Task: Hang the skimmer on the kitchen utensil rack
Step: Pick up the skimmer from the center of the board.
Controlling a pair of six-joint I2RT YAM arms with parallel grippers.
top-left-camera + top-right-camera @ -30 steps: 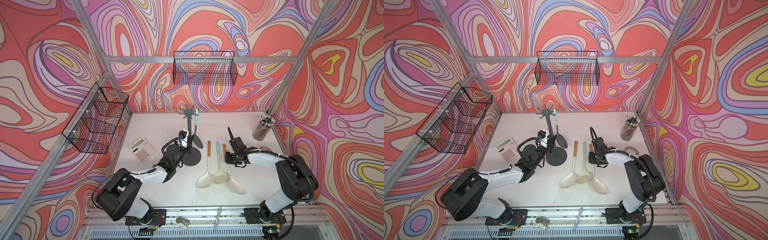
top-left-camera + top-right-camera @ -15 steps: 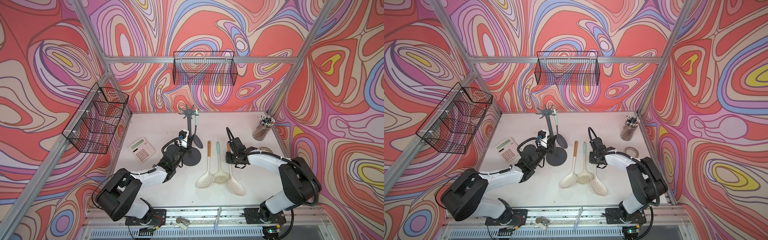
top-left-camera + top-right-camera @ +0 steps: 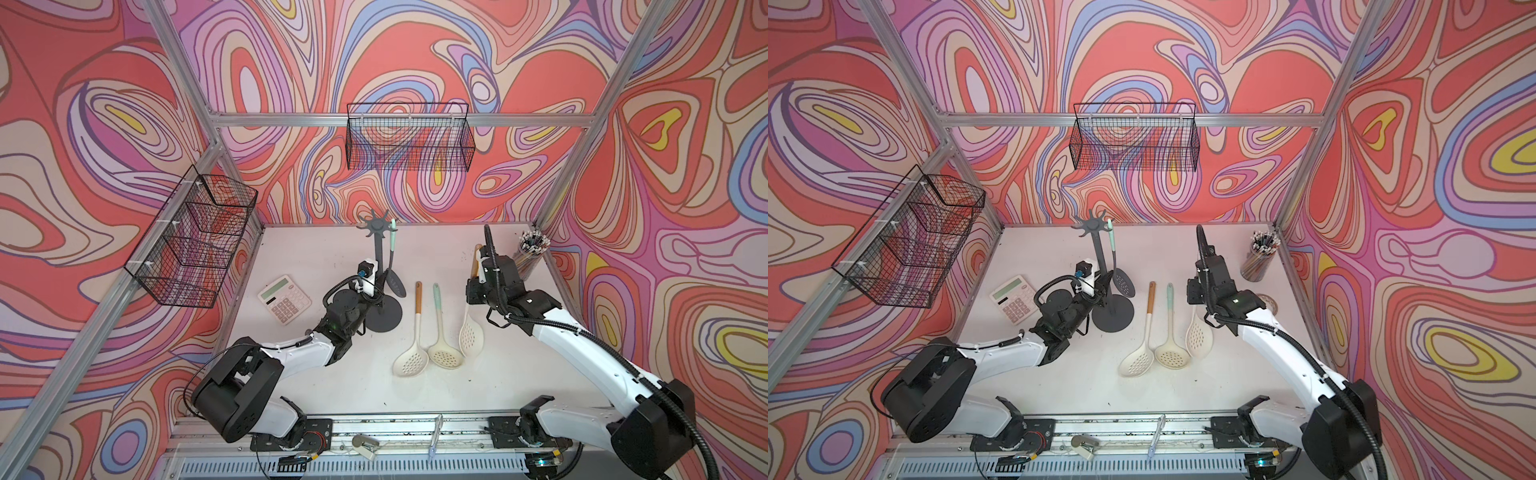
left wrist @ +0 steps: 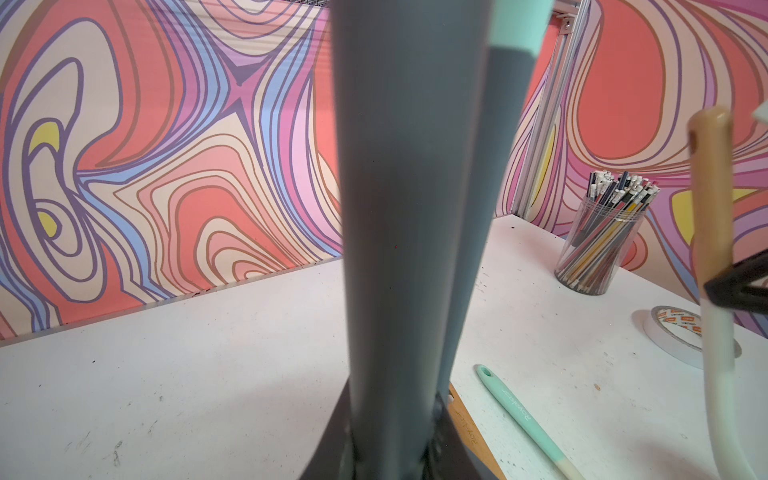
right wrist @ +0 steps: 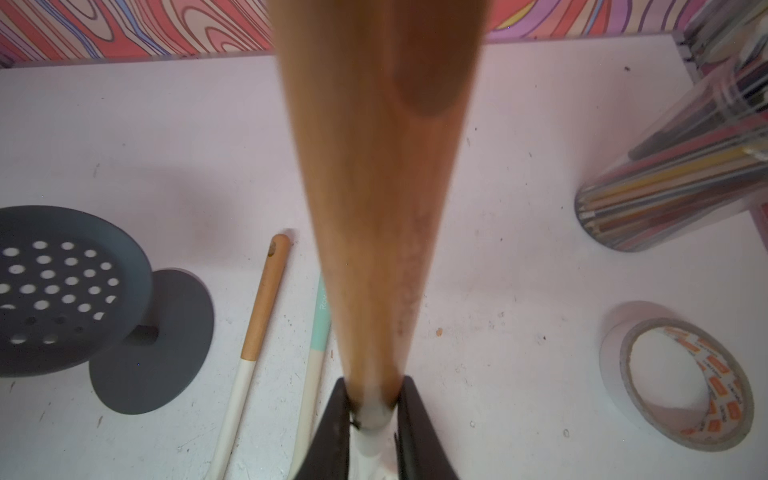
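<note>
One pale skimmer (image 3: pixel 471 332) has just tilted handle-up, pinched at its wooden grip by the right gripper (image 5: pixel 374 392); its bowl may still touch the table (image 3: pixel 498 374). The left gripper (image 3: pixel 374 292) stays clamped on the kitchen utensil rack (image 3: pixel 380 249) pole. Lift started; hanging remains.

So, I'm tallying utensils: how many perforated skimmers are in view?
4. One dark grey mint-handled skimmer hangs on the grey hooked utensil rack; two cream skimmers, wood-handled and mint-handled, lie on the white table; one cream wood-handled skimmer is in the right gripper.

The kitchen utensil rack (image 4: pixel 395 208) appears blurred and cropped in the left wrist view.
</note>
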